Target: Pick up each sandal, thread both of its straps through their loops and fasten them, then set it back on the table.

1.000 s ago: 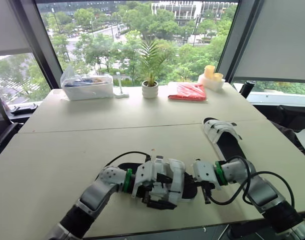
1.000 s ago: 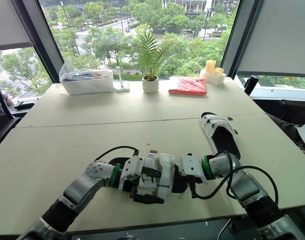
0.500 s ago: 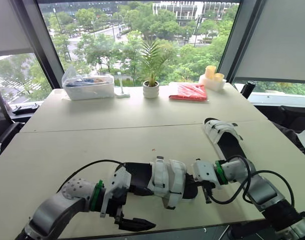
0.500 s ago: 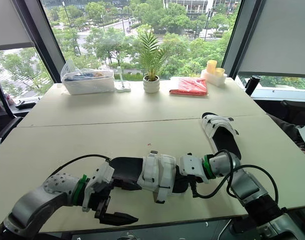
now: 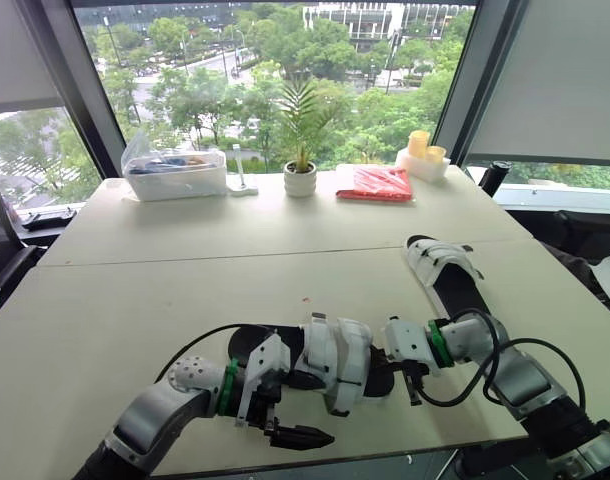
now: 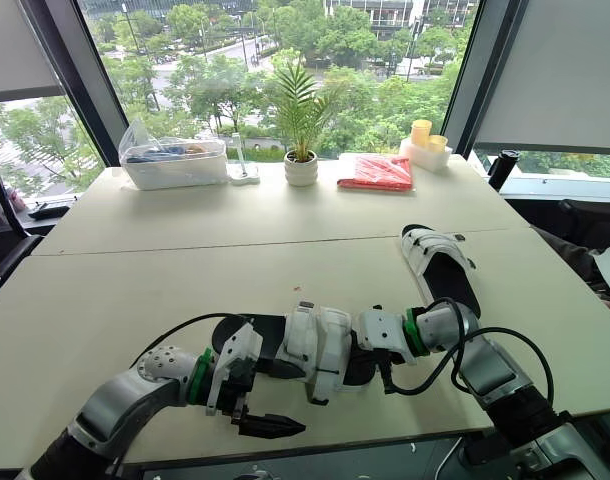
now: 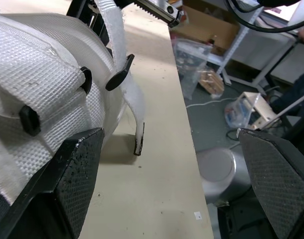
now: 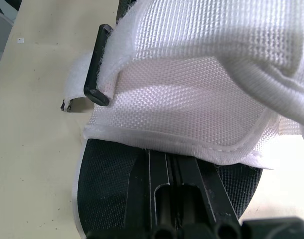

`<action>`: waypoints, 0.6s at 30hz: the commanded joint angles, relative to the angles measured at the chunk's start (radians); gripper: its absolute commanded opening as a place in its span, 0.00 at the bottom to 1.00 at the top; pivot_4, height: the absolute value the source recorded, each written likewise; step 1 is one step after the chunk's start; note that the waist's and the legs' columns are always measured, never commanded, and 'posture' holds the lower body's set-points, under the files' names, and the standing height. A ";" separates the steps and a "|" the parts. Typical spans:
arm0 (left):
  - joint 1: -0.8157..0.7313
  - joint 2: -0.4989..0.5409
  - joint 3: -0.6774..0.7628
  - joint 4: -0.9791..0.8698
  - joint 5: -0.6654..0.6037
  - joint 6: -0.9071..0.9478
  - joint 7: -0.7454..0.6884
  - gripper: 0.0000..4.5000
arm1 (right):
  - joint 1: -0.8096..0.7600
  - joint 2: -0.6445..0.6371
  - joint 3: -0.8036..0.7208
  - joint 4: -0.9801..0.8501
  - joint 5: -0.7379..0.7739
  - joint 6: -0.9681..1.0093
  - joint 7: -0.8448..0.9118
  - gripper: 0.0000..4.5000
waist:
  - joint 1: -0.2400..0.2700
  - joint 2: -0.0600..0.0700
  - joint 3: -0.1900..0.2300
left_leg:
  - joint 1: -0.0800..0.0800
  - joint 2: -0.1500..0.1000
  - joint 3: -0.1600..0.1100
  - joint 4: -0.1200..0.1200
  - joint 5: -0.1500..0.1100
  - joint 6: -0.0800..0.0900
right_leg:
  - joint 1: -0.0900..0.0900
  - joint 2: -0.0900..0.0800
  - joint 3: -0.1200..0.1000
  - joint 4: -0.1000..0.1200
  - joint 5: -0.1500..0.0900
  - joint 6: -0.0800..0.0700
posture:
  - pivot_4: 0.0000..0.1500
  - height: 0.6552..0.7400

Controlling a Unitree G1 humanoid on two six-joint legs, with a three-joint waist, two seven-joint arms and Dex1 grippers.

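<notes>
We find one sandal [image 5: 330, 365] on the counter [image 5: 135, 290] near its front edge; the second sandal [image 5: 450, 275] lies behind it, to the right.

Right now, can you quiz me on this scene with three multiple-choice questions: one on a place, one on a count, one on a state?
1. Where is the plant?
A. on the floor
B. on a chair
C. between the box and the red packet

2. How many sandals lie on the table?
A. one
B. two
C. four

3. The left gripper is:
A. open and empty
B. shut on a strap
C. shut on the plant

Answers:
1 C: it stands by the window with the box on one side and the packet on the other.
2 B: there is a near sandal and a far sandal.
3 A: its fingers stand wide apart with nothing between them.
</notes>
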 commanded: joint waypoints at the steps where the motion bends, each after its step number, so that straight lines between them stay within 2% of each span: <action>1: -0.016 -0.016 -0.024 0.001 0.000 0.021 0.000 0.98 | 0.034 -0.004 0.048 0.041 -0.053 0.026 0.002 0.00 | 0.000 0.000 0.000 | 0.000 0.000 0.000 0.000 0.000 0.000 | 0.000 0.000 0.000 0.000 0.000 0.000 | 1.00 1.00; 14: -0.043 -0.111 -0.057 0.039 -0.004 0.109 0.056 0.98 | 0.071 -0.035 0.036 -0.008 -0.041 0.047 0.020 0.00 | 0.002 0.000 0.000 | 0.000 0.000 0.000 0.000 0.000 0.000 | 0.000 0.000 0.000 0.000 0.000 0.000 | 1.00 1.00; 18: -0.043 -0.134 -0.056 0.043 -0.021 0.131 0.066 0.58 | 0.081 -0.049 0.030 -0.016 -0.037 0.050 0.026 0.00 | 0.004 0.000 0.000 | -0.001 0.000 0.000 0.000 0.000 0.000 | 0.000 0.000 0.000 -0.001 0.000 0.000 | 1.00 1.00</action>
